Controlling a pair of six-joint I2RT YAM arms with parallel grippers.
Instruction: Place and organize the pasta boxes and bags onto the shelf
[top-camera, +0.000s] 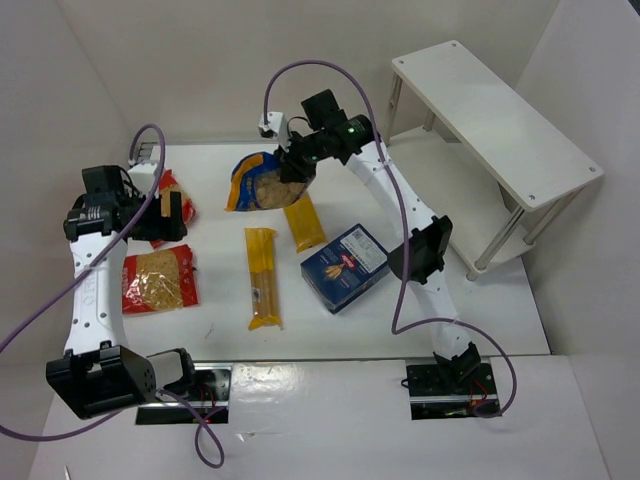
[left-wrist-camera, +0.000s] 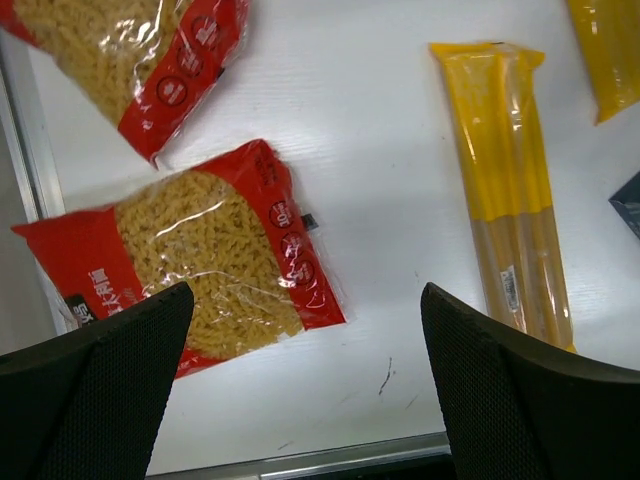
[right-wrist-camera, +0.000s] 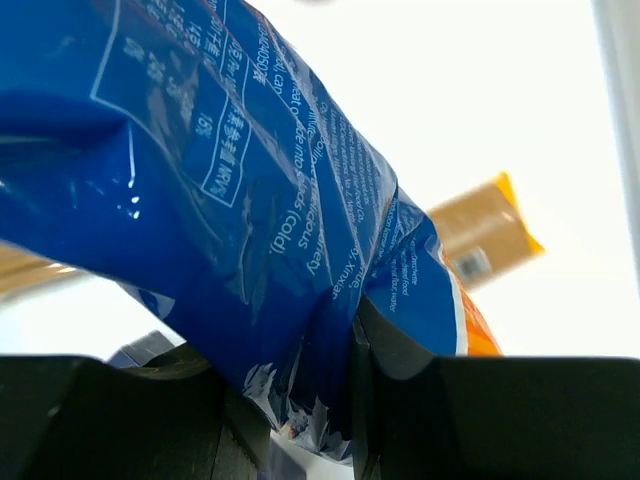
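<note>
My right gripper (top-camera: 296, 166) is shut on the blue plastic bag with orange ends (top-camera: 254, 181), holding it up at the back middle; the bag fills the right wrist view (right-wrist-camera: 220, 210). The dark blue pasta box (top-camera: 345, 267) lies flat on the table at centre right. Two yellow spaghetti packets lie in the middle, one long (top-camera: 263, 277), one farther back (top-camera: 305, 222). One red bag (top-camera: 157, 279) lies at the left, another (top-camera: 171, 203) partly under my left gripper (top-camera: 168, 215), which is open and empty above them (left-wrist-camera: 305, 340). The white shelf (top-camera: 490, 115) stands at the back right.
Purple cables loop over both arms. The table's near metal edge (left-wrist-camera: 330, 458) runs just below the left gripper. White walls enclose the table on the left, back and right.
</note>
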